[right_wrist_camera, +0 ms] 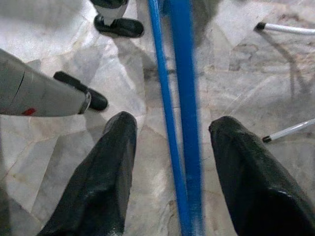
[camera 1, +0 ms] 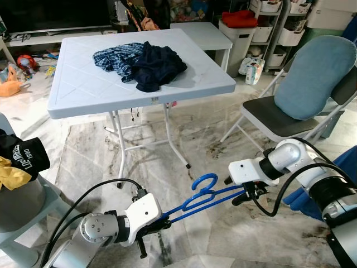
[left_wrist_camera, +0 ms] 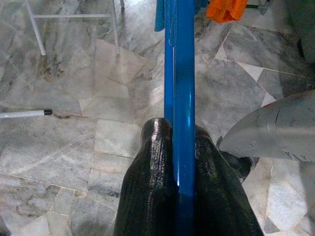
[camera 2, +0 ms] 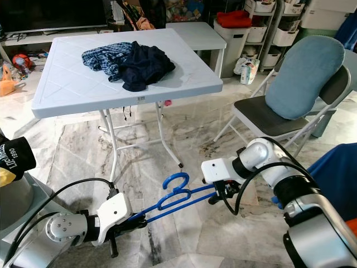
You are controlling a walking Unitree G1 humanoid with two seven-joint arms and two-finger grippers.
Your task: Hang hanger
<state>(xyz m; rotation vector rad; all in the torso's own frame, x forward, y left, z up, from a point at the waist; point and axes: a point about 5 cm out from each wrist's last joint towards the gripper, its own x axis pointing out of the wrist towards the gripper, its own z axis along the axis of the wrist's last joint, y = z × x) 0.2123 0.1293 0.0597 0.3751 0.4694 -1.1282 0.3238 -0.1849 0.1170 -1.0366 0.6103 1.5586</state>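
Note:
A blue plastic hanger hangs low over the marble floor between my two arms, hook pointing up. My left gripper is shut on the hanger's left end; in the left wrist view both black fingers press against the blue bar. My right gripper is at the hanger's right end. It stands open in the right wrist view, where the two blue bars run between the spread fingers with a gap on each side.
A white folding table with a heap of dark and plaid clothes stands ahead. A folding chair with a blue cushion is at the right. Clothes lie on a grey stand at the left. Blue cloth lies by my right arm.

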